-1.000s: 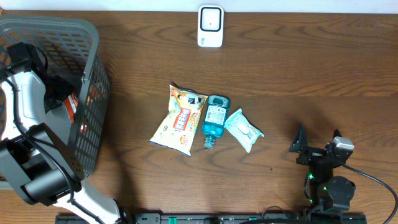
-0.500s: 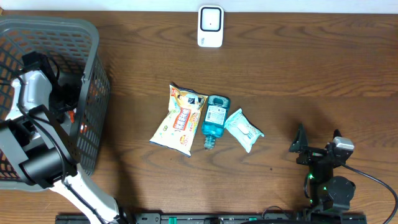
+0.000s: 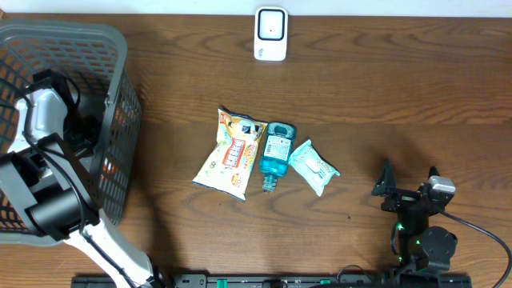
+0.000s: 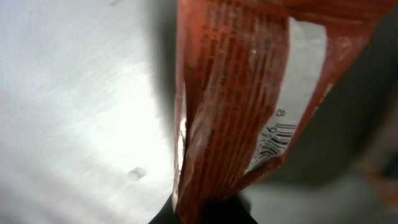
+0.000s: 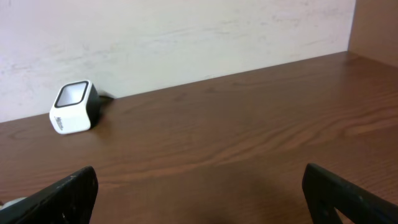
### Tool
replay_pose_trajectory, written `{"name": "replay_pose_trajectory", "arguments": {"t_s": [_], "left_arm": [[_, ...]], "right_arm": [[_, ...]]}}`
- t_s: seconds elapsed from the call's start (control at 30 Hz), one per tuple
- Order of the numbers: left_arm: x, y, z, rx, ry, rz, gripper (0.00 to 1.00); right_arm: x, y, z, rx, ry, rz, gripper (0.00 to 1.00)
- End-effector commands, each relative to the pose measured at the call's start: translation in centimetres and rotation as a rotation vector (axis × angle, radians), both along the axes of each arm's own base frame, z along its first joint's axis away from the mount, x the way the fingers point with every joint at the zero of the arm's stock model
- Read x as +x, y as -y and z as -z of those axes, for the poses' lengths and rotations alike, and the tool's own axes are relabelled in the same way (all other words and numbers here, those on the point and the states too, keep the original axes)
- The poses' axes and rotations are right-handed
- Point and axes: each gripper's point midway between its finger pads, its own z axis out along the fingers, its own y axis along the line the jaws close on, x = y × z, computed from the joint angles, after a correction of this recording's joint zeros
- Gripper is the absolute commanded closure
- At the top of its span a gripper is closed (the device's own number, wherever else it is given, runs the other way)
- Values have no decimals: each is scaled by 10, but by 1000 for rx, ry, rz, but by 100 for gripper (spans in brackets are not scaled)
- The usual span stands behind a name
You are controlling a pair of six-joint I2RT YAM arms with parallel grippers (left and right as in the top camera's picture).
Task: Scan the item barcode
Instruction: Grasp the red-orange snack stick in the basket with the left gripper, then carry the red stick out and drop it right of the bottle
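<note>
now the left gripper (image 4: 202,214) has clamped onto the packet (image 4: 236,93) between its jaws, so it can go to the scanner (image 3: 270,34).

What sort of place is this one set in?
Probably a mock shop checkout on a table: a scanner, a basket, a snack bag and a barcoded packet.

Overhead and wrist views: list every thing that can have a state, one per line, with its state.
left gripper: shut on orange packet, inside the basket
right gripper: open, empty
orange packet: pinched at one end, barcode showing
basket: upright
blue bottle: lying on its side
snack bag: lying flat
scanner: standing, untouched
</note>
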Motion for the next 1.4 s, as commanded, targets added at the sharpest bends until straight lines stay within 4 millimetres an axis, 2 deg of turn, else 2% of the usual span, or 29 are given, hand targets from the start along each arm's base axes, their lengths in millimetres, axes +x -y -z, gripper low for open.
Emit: {"name": "replay_pose_trajectory", "arguments": {"t_s": [0.0, 0.17, 0.3, 0.43, 0.5, 0.57, 0.63, 0.73, 0.87, 1.03, 1.2, 1.27, 1.37], "left_arm": [[-10, -27, -46, 159, 45, -87, 93], [-9, -28, -143, 266, 323, -215, 93], [-4, 3, -210, 219, 574, -179, 93], [4, 59, -271, 125, 822, -47, 93], [8, 91, -295, 88, 918, 44, 93], [12, 126, -312, 57, 985, 144, 93], [17, 165, -319, 8, 1019, 252, 93], [27, 228, -315, -82, 1038, 419, 93], [48, 309, -286, -158, 1019, 604, 93], [76, 405, -226, -230, 959, 773, 93], [94, 490, -161, -300, 948, 887, 93], [96, 516, -139, -333, 949, 890, 93], [96, 549, -107, -413, 930, 801, 92]], "right_arm": [[0, 3, 1, -12, -2, 12, 1], [0, 3, 1, -12, -2, 12, 1], [0, 3, 1, -12, -2, 12, 1], [0, 3, 1, -12, -2, 12, 1], [0, 3, 1, -12, -2, 12, 1], [0, 3, 1, -12, -2, 12, 1], [0, 3, 1, -12, -2, 12, 1], [0, 3, 1, -12, -2, 12, 1], [0, 3, 1, -12, -2, 12, 1], [0, 3, 1, -12, -2, 13, 1], [0, 3, 1, -12, -2, 12, 1], [0, 3, 1, -12, -2, 12, 1], [0, 3, 1, -12, -2, 13, 1]]}}
